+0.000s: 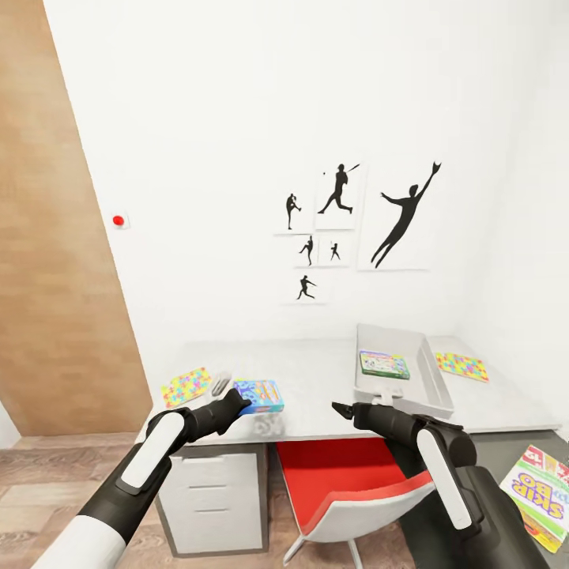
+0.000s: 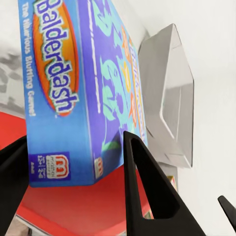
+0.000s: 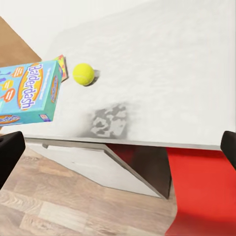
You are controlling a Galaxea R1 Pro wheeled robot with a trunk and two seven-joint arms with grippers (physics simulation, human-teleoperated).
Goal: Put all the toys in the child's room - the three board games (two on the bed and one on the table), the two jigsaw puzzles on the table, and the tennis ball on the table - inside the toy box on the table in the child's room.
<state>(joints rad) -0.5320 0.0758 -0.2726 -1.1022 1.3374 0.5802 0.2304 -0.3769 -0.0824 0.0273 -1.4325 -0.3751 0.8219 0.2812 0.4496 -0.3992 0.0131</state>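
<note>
Left hand (image 2: 73, 191) gripping blue Balderdash box (image 2: 73, 93) above bench (image 1: 316, 379), right hand (image 1: 341, 408) wide open, Monopoly box (image 1: 384, 364) inside toy box (image 1: 431, 379), tennis ball (image 3: 83, 74) nearby

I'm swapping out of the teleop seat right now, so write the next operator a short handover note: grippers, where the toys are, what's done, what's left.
Left gripper: closed on the blue Balderdash box, held up above the table's front edge.
Right gripper: open, empty, in front of the toy box.
Done: the green-edged game box lies inside the toy box.
Left: Balderdash; one jigsaw puzzle at the table's left end; the other puzzle right of the toy box; the tennis ball on the table by Balderdash; Skip-Bo on the dark surface at far right.
</note>
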